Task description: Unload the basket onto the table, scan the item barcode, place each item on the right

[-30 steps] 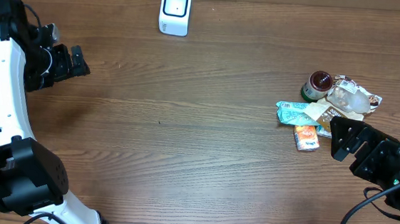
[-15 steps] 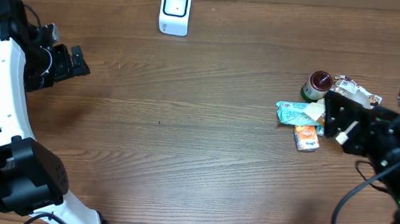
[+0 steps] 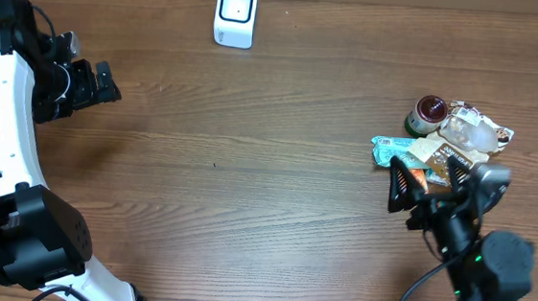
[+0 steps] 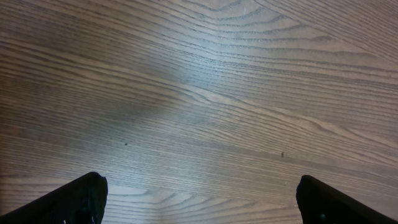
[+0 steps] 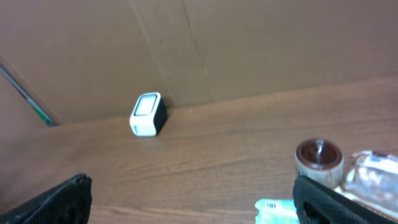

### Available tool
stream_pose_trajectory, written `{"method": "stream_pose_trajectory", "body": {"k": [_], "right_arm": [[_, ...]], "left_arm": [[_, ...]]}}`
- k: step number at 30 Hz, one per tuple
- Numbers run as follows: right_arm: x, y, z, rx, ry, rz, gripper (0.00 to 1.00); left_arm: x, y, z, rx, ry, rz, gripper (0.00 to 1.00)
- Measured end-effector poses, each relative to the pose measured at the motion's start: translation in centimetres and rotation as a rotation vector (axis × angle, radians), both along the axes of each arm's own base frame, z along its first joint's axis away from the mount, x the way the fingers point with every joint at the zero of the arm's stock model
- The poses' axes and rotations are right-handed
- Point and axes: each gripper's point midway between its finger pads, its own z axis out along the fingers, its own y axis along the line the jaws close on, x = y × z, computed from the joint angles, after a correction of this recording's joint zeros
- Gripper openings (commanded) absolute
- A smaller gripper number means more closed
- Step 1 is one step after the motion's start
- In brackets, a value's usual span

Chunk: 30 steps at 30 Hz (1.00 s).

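The items lie in a small pile at the right of the table: a jar with a dark red lid (image 3: 431,109), a clear crinkled packet (image 3: 472,131), a teal packet (image 3: 396,149) and an orange packet (image 3: 411,184). A white barcode scanner (image 3: 235,13) stands at the back edge. My right gripper (image 3: 428,180) hovers open over the front of the pile, straddling the orange packet and holding nothing. In its wrist view the scanner (image 5: 148,114), jar (image 5: 319,158) and teal packet (image 5: 272,207) show ahead of the right gripper (image 5: 199,205). My left gripper (image 3: 90,71) is open far left, seeing only bare wood around the left gripper (image 4: 199,205).
A brown cardboard wall (image 5: 249,43) runs behind the table's back edge, right behind the scanner. A thin rod (image 5: 25,93) leans at the far left of the right wrist view. The wooden table (image 3: 248,168) stretches between the two arms.
My right arm has swung in from the right edge to the front of the pile, its open gripper now over the orange packet. The left arm has not moved.
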Motion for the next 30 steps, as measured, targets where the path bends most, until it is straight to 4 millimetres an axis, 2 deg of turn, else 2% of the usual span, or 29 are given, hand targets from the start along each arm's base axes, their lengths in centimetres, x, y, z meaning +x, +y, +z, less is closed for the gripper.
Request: {"method": "stream_pose_trajectory", "body": {"k": [3, 12, 19, 30], "right_arm": [[-0.4, 0.0, -3.3, 0.002, -0.026, 0.002, 1.0], [-1.0, 0.0, -7.8, 0.013, -0.126, 0.005, 1.0], [-0.9, -0.1, -9.7, 0.013, -0.136, -0.002, 1.0], [-0.9, -0.2, -9.5, 0.013, -0.144, -0.006, 1.0]], "left_arm": [[0.0, 0.0, 0.0, 0.0, -0.001, 0.0, 0.99], [0.0, 0.0, 0.0, 0.0, -0.001, 0.0, 1.0], [0.0, 0.0, 0.0, 0.001, -0.001, 0.0, 1.0], [0.0, 0.0, 0.0, 0.001, -0.001, 0.0, 1.0]]}}
